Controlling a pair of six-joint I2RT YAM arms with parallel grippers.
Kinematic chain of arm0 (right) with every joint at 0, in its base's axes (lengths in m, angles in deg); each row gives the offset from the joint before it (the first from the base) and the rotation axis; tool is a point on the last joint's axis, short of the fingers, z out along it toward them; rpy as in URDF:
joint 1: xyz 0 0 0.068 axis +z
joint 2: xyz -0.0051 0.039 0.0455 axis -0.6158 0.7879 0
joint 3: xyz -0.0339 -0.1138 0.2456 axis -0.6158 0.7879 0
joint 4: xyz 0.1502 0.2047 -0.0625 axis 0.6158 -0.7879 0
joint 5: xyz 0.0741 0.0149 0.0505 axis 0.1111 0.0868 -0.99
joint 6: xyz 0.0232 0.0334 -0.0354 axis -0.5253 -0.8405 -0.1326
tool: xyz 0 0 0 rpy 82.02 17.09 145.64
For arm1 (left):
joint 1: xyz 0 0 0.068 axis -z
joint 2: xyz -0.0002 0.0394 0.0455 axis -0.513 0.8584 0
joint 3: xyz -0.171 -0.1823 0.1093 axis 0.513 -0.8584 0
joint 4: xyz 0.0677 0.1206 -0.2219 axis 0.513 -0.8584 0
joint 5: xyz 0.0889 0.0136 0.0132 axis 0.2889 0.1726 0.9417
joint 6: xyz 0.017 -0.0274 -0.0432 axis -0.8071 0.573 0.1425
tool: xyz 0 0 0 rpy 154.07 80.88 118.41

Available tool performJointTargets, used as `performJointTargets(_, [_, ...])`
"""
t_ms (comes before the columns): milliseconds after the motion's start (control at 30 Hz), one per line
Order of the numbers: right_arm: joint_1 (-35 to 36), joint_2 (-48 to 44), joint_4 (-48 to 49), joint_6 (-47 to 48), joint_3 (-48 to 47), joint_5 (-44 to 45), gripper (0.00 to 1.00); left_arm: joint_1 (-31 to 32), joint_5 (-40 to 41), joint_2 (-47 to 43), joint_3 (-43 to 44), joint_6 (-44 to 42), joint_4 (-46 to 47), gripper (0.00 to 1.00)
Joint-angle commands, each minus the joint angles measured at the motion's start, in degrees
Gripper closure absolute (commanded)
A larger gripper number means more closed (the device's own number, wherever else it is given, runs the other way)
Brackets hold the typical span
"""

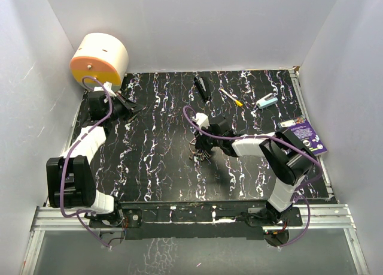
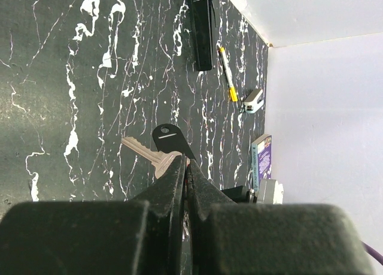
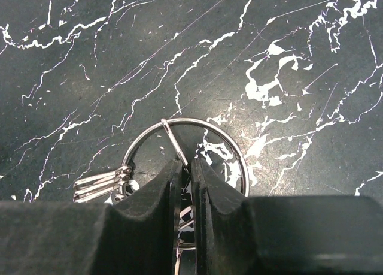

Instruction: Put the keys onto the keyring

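No text, number or brand can be read anywhere. The only thing bearing print is the purple booklet (image 1: pixel 306 137) at the right edge of the table (image 1: pixel 155 167). Its cover shows pale lettering and small marks, all too small and blurred to make out. In the left wrist view its edge is equally illegible.

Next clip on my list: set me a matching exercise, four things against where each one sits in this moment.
Things: 1 keyring; 2 loose keys; 3 yellow-handled tool; 4 purple booklet.
Places: A lying near the far edge of the table; B pinched in the left gripper; C at the table's right edge; D pinched in the right gripper.
Pairs: 1-D, 2-B, 3-A, 4-C.
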Motion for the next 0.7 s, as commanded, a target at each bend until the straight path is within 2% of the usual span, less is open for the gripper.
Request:
performJointTargets(0, [-0.4, 0.5, 3.9, 1.0, -1.0, -1.3, 0.82, -0.5, -0.9, -0.3, 0.4, -0.7, 1.1, 1.00])
performJointTargets(300, [-0.5, 0.7, 3.1, 1.2, -0.4, -0.6, 0.84, -0.5, -0.8, -0.6, 0.4, -0.7, 1.1, 1.00])
performJointTargets(667, [-0.4, 1.9, 5.4, 0.0, 2.1, -0.5, 0.80, -0.8, -0.6, -0.6, 0.0, -0.7, 1.3, 1.00])
